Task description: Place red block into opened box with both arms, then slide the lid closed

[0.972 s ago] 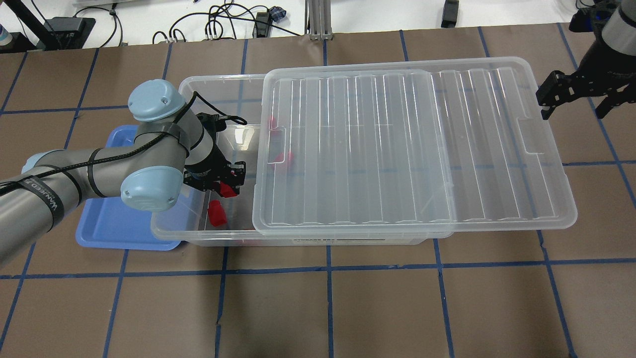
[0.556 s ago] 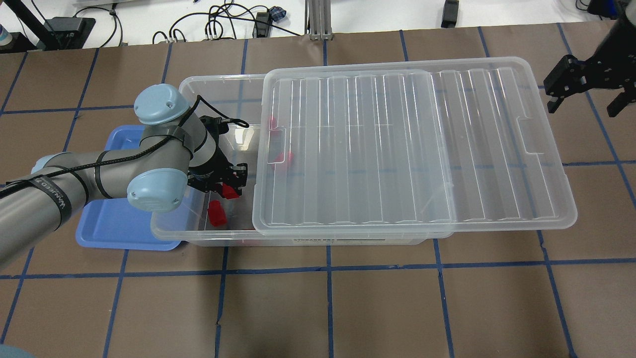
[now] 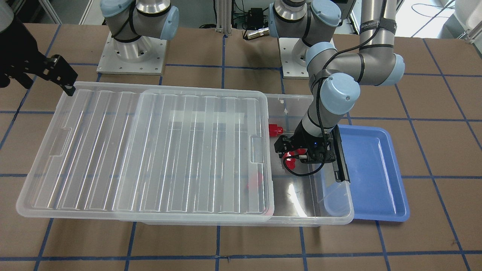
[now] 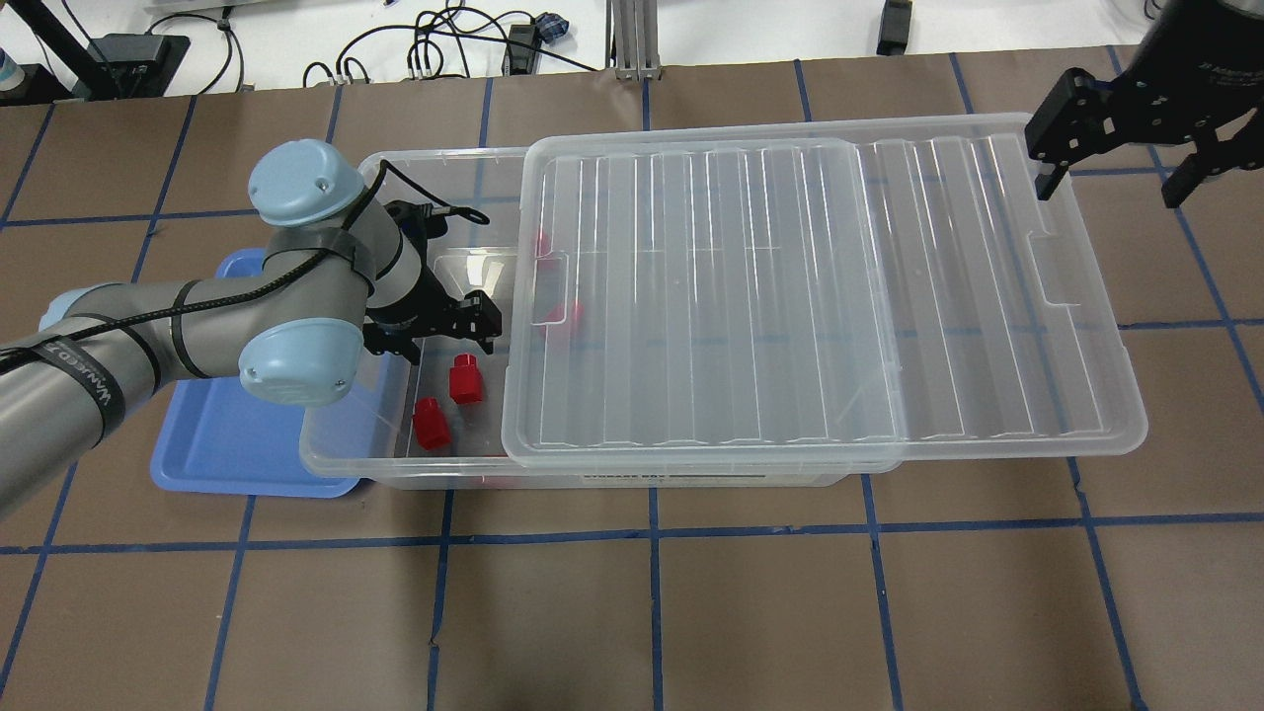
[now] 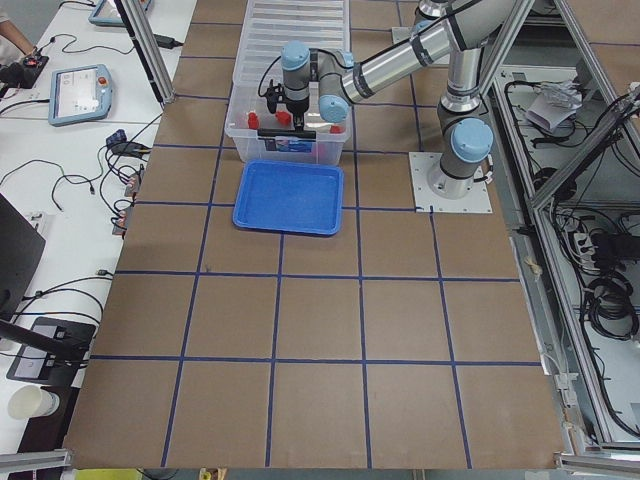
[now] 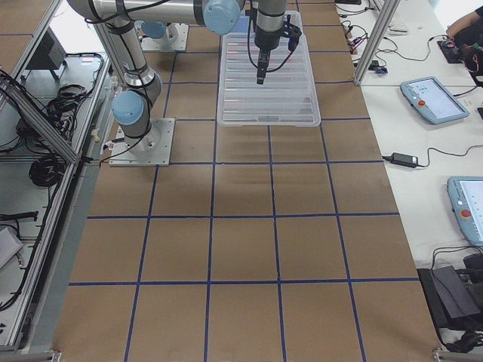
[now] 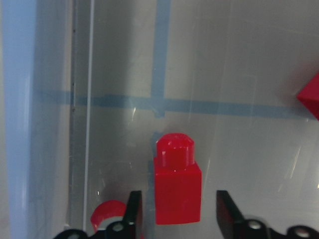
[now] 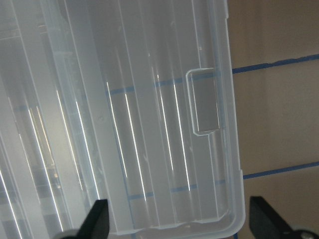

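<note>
A red block (image 4: pixel 465 380) (image 7: pixel 177 184) lies on the floor of the clear box (image 4: pixel 341 459), in its uncovered left end. My left gripper (image 4: pixel 434 331) (image 7: pixel 177 221) hangs open just above it, with the fingers (image 7: pixel 132 211) either side and not touching. Another red block (image 4: pixel 431 423) lies close by, and a third (image 3: pixel 275 130) sits near the back wall. The ridged lid (image 4: pixel 790 296) covers most of the box and overhangs to the right. Over the lid's far right corner, my right gripper (image 4: pixel 1116 148) (image 8: pixel 182 224) is open and holds nothing, near the handle notch (image 8: pixel 204 102).
A shallow blue tray (image 4: pixel 227 444) (image 3: pixel 372 169) rests against the box's left end, under my left arm. Cables and gear lie beyond the table's far edge.
My left gripper has opened and drawn back and up; the red block it held now lies on the box floor. The right gripper has moved left and farther back, over the lid's corner.
</note>
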{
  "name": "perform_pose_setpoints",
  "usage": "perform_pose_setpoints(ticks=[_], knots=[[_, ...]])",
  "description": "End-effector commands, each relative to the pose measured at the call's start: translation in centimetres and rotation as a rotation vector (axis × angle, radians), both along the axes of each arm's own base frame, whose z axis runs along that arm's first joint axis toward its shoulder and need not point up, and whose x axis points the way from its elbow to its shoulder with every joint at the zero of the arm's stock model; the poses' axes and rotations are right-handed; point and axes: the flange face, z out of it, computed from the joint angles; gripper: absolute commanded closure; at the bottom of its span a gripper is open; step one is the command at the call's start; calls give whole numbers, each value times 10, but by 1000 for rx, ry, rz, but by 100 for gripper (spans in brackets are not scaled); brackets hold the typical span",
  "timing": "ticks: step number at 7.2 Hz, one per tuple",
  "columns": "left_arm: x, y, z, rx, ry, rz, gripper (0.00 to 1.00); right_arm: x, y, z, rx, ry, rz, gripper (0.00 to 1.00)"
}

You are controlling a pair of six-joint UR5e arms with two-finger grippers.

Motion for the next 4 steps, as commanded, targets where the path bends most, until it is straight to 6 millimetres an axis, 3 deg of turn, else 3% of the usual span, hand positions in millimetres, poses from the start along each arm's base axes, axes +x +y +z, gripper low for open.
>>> perform_pose_setpoints(ticks=[1,2,4], knots=[[-1,-7,57,-18,-1,-2,0,12,4,0,13,-33,6,0],[-1,-13,99,-26,-1,-2,0,14,4,-2,17,-34,0,0],[3,-7,188,-27,-45,-4,0,51,7,-10,32,-14,-35,0]])
